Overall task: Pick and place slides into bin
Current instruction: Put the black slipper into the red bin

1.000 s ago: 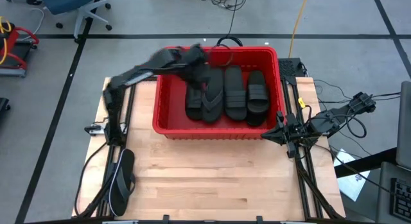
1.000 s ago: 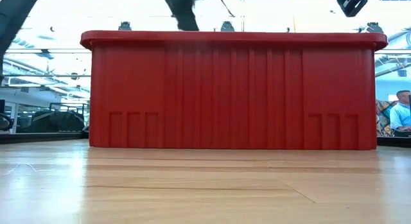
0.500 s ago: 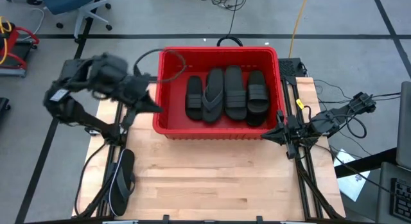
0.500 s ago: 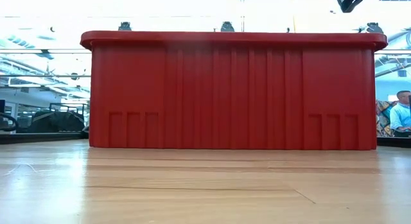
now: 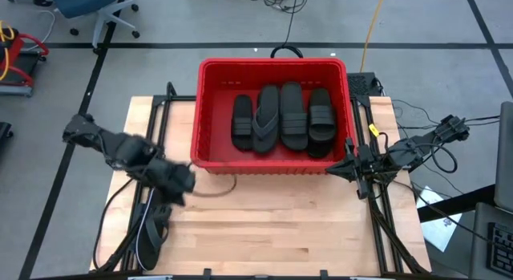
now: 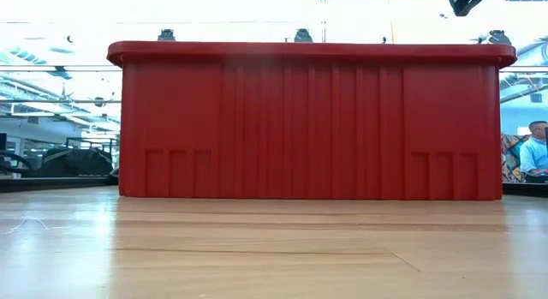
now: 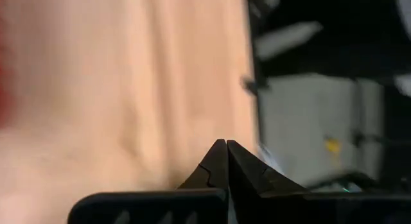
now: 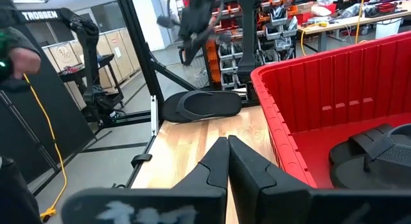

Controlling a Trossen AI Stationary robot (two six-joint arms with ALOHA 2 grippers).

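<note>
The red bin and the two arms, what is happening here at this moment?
A robot is loading black slides into the red bin. Four slides lie side by side inside it. One slide is on the table's near left edge, and the left hand, shut and empty, is close to it. The right hand, shut, waits by the bin's right near corner.

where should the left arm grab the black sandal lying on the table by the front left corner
Probably across its narrow width near the middle, coming straight down with the left gripper, which hovers close by, shut. The black rubber sandal lies tilted against the rail at the wooden table's left edge, its long axis running front to back, so only its right long edge is free to pinch. Its strap isn't clear enough to aim for.
</note>
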